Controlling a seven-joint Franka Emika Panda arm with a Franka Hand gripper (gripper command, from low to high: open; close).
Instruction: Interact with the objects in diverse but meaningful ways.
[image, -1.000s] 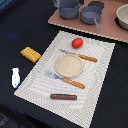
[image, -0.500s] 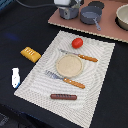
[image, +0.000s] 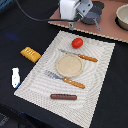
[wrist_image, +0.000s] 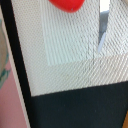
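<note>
red round tomato (image: 77, 42) on ribbed placemat (image: 100, 75)

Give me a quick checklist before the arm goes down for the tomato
1. Tomato free on the placemat, nothing on it: ok.
2. Knife close beside the tomato, may get bumped: not ok.
3. Gripper above the tomato: not ok, it hangs over the board's edge behind it.
4. Gripper open: cannot tell.
5. Tomato in the wrist view: ok, though cut off at the edge.
</note>
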